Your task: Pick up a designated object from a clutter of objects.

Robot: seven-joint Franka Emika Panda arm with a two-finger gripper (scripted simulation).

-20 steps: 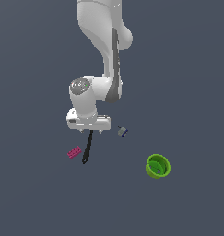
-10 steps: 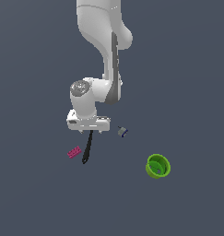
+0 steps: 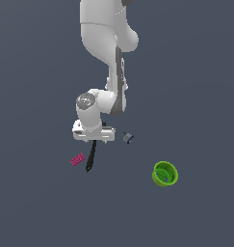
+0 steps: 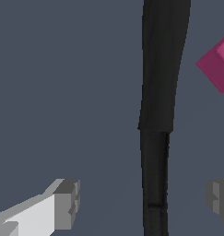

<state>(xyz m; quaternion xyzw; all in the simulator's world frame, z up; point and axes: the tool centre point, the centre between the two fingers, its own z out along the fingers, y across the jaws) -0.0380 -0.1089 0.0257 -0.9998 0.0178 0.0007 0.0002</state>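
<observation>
The designated object, a long slim black utensil (image 3: 91, 156), lies on the grey floor, its upper part hidden under my hand in the exterior view. In the wrist view the black utensil (image 4: 158, 106) runs lengthwise between my two fingers. My gripper (image 4: 143, 200) is open, one grey fingertip (image 4: 67, 203) on each side of the handle and neither touching it. A pink studded brick (image 3: 77, 159) sits just beside the utensil; one corner of the pink brick (image 4: 218, 64) shows in the wrist view.
A small grey-blue piece (image 3: 128, 138) lies at the exterior view's right of my hand. A bright green cup (image 3: 164, 174) lies tipped farther to the exterior view's right and nearer the front.
</observation>
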